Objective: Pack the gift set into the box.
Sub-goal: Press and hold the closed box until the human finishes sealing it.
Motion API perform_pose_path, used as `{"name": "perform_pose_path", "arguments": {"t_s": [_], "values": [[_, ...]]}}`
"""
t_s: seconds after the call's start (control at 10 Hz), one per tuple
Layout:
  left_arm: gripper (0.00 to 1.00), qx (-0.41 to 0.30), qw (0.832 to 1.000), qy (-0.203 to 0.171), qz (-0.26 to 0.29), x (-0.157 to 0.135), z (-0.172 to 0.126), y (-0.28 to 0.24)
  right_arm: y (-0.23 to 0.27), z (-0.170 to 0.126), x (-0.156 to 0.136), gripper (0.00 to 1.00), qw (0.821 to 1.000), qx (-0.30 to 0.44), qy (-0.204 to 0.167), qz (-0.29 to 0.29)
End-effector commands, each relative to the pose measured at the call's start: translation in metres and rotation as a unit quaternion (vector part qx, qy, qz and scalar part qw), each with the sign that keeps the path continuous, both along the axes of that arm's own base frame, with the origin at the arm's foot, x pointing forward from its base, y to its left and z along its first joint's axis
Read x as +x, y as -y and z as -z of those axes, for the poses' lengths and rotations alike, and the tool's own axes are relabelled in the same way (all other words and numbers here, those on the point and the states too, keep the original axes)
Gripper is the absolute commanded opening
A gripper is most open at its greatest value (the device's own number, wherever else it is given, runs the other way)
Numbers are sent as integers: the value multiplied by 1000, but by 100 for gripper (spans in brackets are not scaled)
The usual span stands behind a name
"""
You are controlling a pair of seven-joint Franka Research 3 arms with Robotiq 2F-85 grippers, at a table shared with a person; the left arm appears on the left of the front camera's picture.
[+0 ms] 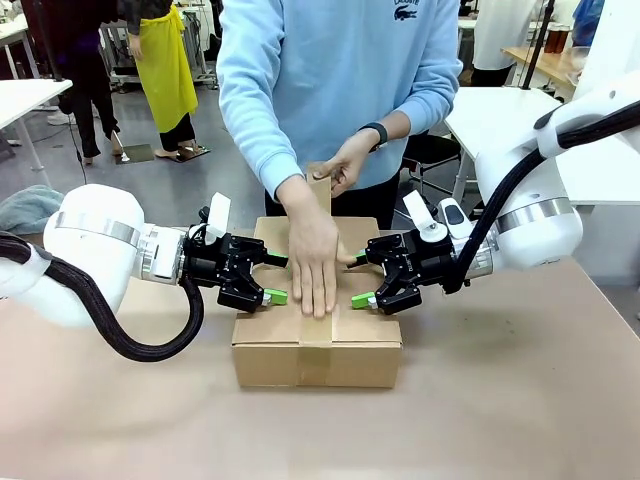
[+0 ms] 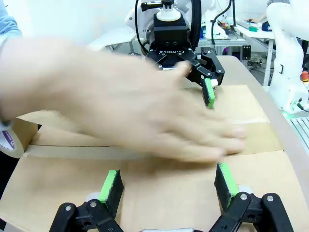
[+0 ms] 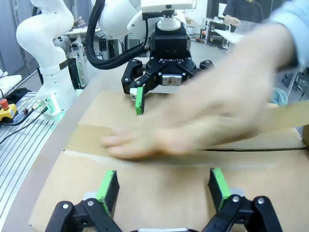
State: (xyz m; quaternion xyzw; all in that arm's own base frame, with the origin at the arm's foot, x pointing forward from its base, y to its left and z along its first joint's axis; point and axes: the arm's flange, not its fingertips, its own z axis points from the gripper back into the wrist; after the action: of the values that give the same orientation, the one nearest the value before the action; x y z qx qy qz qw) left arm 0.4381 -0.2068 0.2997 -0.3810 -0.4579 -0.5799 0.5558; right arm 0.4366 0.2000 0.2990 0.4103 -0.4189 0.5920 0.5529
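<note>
Box [image 1: 300, 345] seam under blurred hand [image 1: 314, 262]

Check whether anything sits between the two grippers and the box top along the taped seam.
Yes. The person's hand lies flat on the box, pressing tape along the middle seam, right between the left gripper and the right gripper. Both grippers are open, resting on the closed flaps either side of that hand.

Grey floor [image 1: 200, 190], white tables [image 1: 500, 115], tan tabletop [image 1: 520, 400]
</note>
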Motion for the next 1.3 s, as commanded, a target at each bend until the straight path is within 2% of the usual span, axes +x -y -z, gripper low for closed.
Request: {"name": "perform_pose_path", "arguments": {"t_s": [0.0,1.2], "values": [[100,-2,1000,1,1,-1,0,0,0,1,-1,100,1000,-1,2,-1],[100,-2,1000,1,1,-1,0,0,0,1,-1,100,1000,-1,2,-1]]}}
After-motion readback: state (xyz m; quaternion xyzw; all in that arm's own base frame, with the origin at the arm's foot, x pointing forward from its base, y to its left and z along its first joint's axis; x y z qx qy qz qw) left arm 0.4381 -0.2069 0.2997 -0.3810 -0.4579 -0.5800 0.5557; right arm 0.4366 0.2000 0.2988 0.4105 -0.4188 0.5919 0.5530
